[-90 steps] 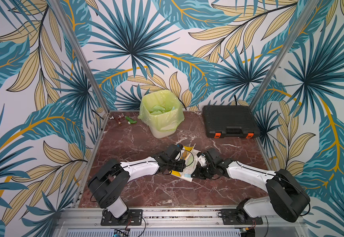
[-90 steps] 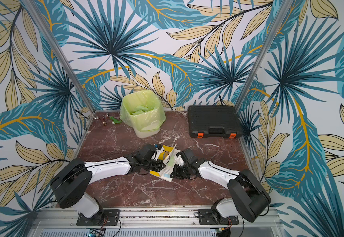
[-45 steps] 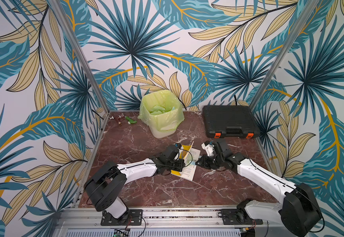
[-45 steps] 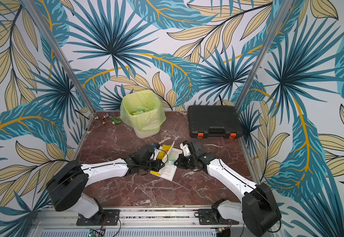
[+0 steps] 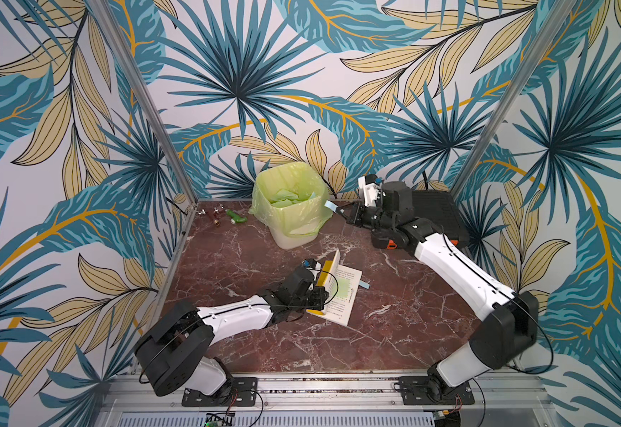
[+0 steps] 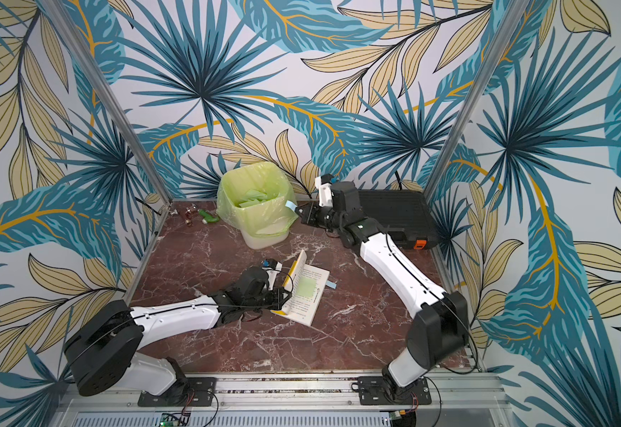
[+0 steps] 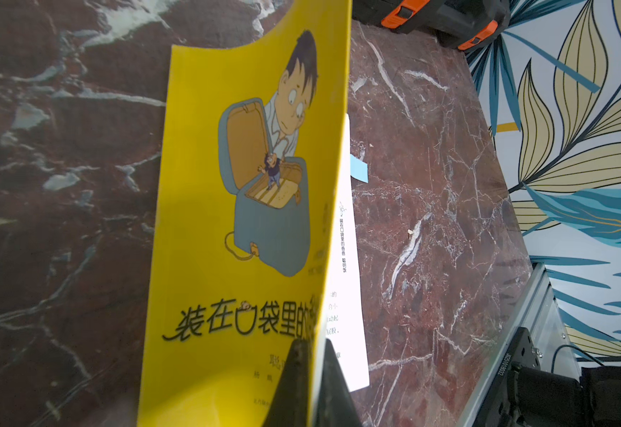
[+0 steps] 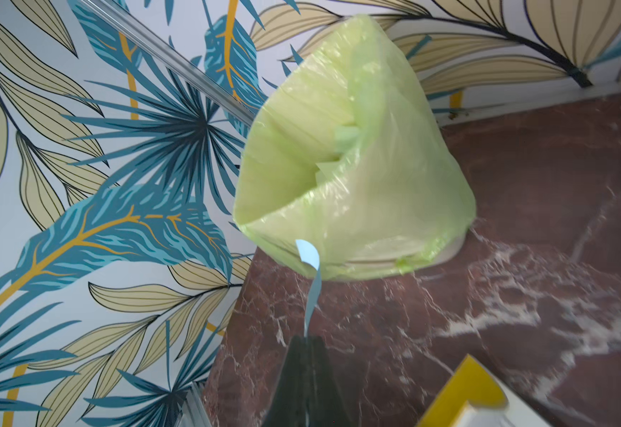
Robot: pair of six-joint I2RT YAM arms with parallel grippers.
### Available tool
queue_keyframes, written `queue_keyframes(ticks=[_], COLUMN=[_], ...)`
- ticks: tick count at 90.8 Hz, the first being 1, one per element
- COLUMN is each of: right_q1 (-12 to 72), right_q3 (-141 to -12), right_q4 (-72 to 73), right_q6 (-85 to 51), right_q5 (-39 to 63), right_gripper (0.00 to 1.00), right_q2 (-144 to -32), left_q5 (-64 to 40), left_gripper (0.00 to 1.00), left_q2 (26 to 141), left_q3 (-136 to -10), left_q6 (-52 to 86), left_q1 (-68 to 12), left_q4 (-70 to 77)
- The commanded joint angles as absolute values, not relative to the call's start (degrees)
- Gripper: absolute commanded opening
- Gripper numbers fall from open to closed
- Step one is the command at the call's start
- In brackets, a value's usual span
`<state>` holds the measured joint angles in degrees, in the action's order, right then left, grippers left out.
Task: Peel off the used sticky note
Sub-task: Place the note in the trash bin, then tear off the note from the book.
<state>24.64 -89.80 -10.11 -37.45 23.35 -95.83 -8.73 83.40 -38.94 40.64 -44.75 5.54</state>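
My left gripper (image 7: 311,342) is clenched on the edge of the book's yellow cover (image 7: 227,222), holding it raised off the open page (a green note (image 5: 343,286) lies on that page just past my tips). Farther back, my right gripper (image 8: 307,338) pinches the sticky note (image 8: 311,284). It is a narrow pale-blue strip standing out from the closed jaws, its free end curled over right by the rim of the green-lined bin (image 8: 375,222).

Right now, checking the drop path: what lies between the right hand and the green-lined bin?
Only the blue sticky note that the right hand pinches, its free end near the bin; nothing else, as the right wrist view shows.
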Motion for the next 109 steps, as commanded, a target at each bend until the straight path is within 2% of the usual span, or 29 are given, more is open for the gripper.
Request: queue_keyframes(ticks=[1, 17, 28, 44, 52, 66, 88, 109], right_q1=[26.05, 26.14, 26.18, 26.05, 25.54, 24.57, 24.59, 25.03], right_q3=[-99.35, -118.09, -130.84, -133.33, -132.99, -122.78, -98.13, -79.52], right_q4=[-9.46, -16.38, -22.9, -25.56, -28.66, -29.92, -27.8, -25.94], right_q6=[-35.64, -32.64, -31.65, -29.32, -28.08, -25.81, -27.37, -31.62], right_q5=[26.14, 24.12, 24.85, 24.08, 24.24, 25.23, 25.81, 28.09], right_gripper=[0.0, 0.03, 0.13, 0.35, 0.39, 0.42, 0.44, 0.45], right_q2=[-103.84, -119.37, -126.32, -125.68, -123.6, -114.77, -101.82, -96.73], left_q5=[-5.2, -3.9, -3.39, -2.04, -1.68, -1.57, -6.37, -11.6], left_gripper=[0.0, 0.0, 0.0, 0.0, 0.0, 0.0, 0.0, 0.0], left_q2=[81.38, 79.49, 78.52, 76.8, 75.71, 73.24, 70.81, 71.09], left_q3=[-37.39, -36.24, -35.59, -34.82, -34.5, -34.19, -30.43, -24.96], left_q6=[41.92, 42.61, 42.87, 42.81, 42.9, 42.43, 44.01, 46.75], left_q1=[-44.37, -44.32, -44.37, -44.38, -44.35, -44.1, -40.1, -36.42], left_q4=[5.77, 5.16, 4.75, 4.01, 3.78, 3.1, 7.8, 16.49])
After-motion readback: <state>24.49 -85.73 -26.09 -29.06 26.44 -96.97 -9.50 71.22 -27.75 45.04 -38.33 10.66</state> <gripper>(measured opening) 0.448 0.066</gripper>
